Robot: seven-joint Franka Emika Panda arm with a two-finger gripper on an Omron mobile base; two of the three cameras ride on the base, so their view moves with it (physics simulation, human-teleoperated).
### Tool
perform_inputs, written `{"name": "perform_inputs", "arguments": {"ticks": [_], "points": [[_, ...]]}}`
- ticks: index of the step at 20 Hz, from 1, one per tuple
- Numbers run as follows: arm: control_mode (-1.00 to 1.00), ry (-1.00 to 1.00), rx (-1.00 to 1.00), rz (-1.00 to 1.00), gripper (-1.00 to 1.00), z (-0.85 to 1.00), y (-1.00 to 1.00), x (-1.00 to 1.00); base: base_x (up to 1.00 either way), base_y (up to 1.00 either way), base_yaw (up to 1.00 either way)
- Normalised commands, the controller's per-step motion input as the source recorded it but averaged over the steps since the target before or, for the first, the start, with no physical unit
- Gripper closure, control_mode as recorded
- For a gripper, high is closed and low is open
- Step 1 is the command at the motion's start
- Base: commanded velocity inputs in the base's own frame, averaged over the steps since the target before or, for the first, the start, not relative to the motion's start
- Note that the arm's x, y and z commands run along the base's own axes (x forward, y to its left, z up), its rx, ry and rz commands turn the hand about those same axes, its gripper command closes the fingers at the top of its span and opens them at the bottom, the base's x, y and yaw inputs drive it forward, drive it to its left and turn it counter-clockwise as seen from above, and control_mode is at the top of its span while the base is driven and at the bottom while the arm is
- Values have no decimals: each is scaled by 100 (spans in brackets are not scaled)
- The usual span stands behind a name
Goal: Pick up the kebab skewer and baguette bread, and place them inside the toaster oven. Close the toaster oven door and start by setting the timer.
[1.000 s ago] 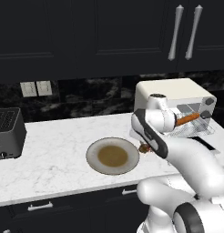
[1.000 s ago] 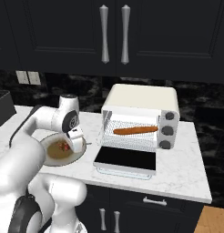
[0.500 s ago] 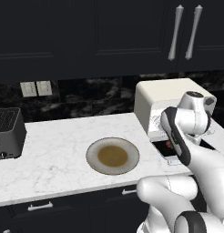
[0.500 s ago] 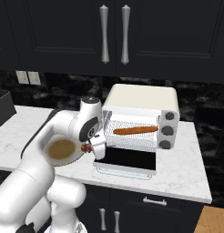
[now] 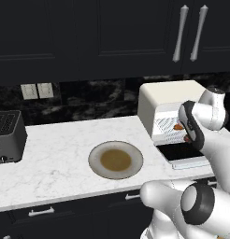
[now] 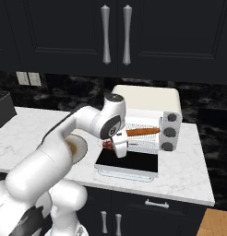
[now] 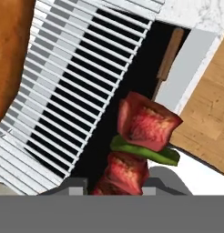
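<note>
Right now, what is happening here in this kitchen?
The robot's gripper is shut on the kebab skewer and holds it at the mouth of the toaster oven, above the open door. The baguette already lies on the wire rack inside. The plate on the counter has nothing on it.

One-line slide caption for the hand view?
Fingers hold the kebab skewer above the open toaster oven door, baguette already inside.
</note>
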Motion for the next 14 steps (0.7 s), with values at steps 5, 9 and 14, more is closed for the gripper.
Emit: {"name": "perform_inputs", "arguments": {"ticks": [5,9,14], "points": [[-100,-2,0,0,100,7,-6,24,0,0,0],[-100,0,0,0,100,-5,0,37,0,0,0],[-100,0,0,0,100,-21,-6,41,0,0,0]]}}
